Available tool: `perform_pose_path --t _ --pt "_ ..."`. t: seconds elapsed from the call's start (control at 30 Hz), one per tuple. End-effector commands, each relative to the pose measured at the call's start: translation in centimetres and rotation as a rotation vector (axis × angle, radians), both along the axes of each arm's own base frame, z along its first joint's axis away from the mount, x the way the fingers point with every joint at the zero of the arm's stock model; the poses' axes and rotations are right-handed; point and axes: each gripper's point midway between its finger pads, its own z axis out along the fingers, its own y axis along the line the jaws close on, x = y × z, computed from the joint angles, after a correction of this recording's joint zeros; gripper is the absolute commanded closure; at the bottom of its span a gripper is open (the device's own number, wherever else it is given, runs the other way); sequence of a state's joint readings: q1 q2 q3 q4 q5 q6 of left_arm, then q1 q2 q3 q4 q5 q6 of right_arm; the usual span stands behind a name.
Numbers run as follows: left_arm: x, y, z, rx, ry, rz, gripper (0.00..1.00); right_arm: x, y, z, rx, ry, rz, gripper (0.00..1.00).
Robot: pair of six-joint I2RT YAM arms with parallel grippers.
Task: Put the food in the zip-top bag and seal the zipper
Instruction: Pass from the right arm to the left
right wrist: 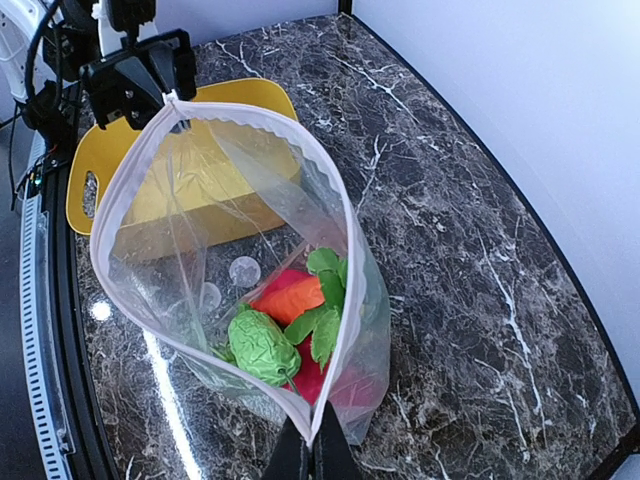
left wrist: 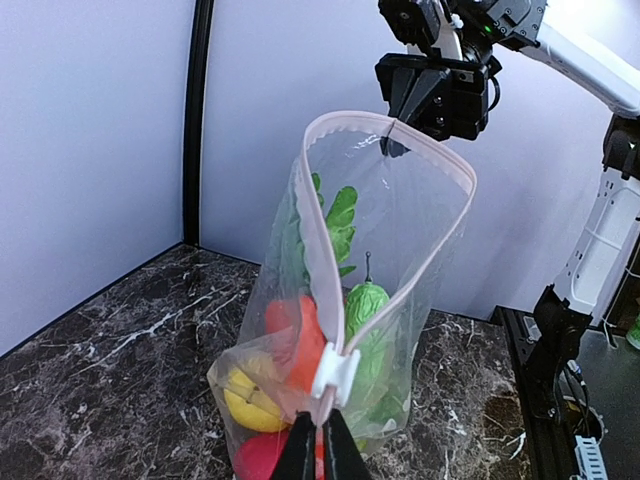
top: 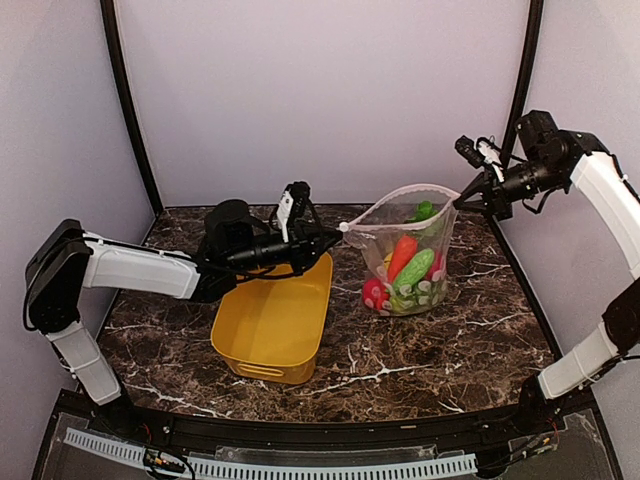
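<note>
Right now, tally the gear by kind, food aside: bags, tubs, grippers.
bag: 1
tub: 1
grippers: 2, left gripper and right gripper, each shut on the bag at one end of its mouth
total: 4

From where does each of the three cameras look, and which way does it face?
Top external: above, behind both arms, looking down on the table; shows left gripper and right gripper holding the zip-top bag.
Left wrist: rides that wrist, facing the right gripper across the bag; own fingers at bottom.
Right wrist: rides that wrist, facing the left gripper and yellow tub; own fingers at bottom.
Shared: both wrist views show the food.
</note>
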State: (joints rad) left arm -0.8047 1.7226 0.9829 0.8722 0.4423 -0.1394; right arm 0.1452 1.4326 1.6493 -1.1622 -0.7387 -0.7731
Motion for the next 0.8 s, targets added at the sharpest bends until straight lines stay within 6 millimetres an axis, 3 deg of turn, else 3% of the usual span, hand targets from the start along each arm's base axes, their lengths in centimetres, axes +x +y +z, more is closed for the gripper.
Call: perform_pose_path --t 0.0,0.27,0.33,0.37,0.43,0.5,0.63,0.77 --pt "-0.3 1.4 2.7 0.033 -0.026 0.038 0.96 0.0 -0.8 0.4 -0.03 -0.02 -0.006 1.0" --pt "-0.5 1.4 2.6 -0.002 0.018 0.028 0.96 -0.1 -0.8 -0.4 -0.017 0.012 -0.001 1.0" --pt "-0.5 1.1 2.1 0.001 0.022 0.012 0.86 -0.2 -0.8 -0.4 -0.012 0.013 0.002 1.0" --pt "-0.6 0.9 1.7 0.003 0.033 -0.003 0.73 -0.2 -0.8 -0.4 -0.011 0.015 0.001 1.0" --pt "-0.8 0.5 1.2 -0.013 0.034 -0.026 0.57 -0.3 -0.7 -0.5 -0.01 0.018 0.002 1.0" --pt "-0.7 0.1 0.9 -0.031 0.038 -0.044 0.5 -0.2 -0.7 -0.5 -0.011 0.018 0.003 1.0" --pt "0.2 -1.3 0.5 -0.04 0.051 -0.067 0.44 -0.2 -0.7 -0.5 -0.007 0.023 0.003 1.0" --pt "0.8 -2.6 0.7 -0.066 0.047 -0.1 0.45 -0.2 -0.6 -0.6 0.0 0.03 0.007 1.0"
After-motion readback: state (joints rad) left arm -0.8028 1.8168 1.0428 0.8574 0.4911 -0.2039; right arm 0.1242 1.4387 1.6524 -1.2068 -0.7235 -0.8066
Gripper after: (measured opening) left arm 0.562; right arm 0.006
